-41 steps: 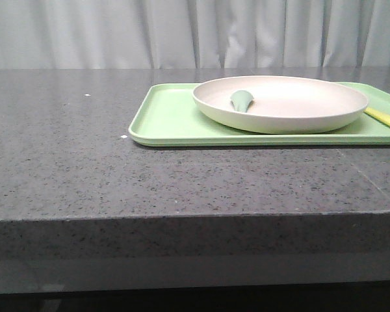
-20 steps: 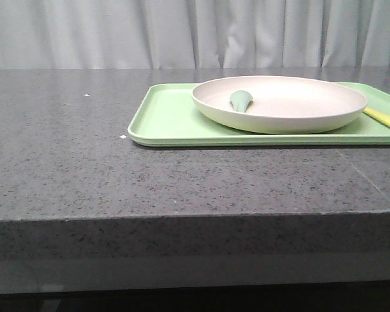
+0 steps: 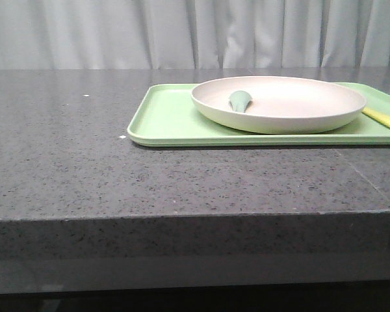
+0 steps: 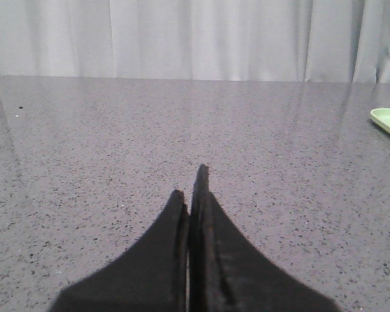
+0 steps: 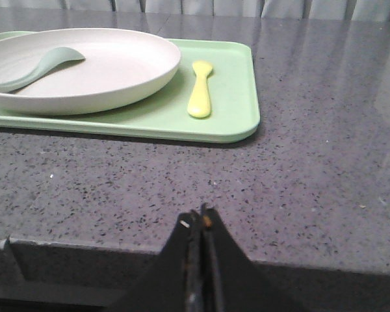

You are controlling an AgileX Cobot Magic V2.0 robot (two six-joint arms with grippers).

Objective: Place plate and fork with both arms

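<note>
Both my pincers, left (image 4: 194, 195) and right (image 5: 200, 218), are pressed together and empty, while the round cream-beige plate (image 3: 279, 103) sits on the light green rectangular tray (image 3: 166, 120) with the small pale-yellow plastic fork (image 5: 200, 96) lying at its 3 o'clock. My worry is the sage-green spoon (image 5: 32, 67) resting in the plate, which could slide out if I tilt the rim, and the flat fork may skid along the tray's raised lip. The speckled grey stone counter (image 3: 84, 162) lies open toward 9 o'clock, its front edge near my right pincer.

Left tool (image 4: 190, 195) closed, right tool (image 5: 199, 224) closed, both empty
</note>
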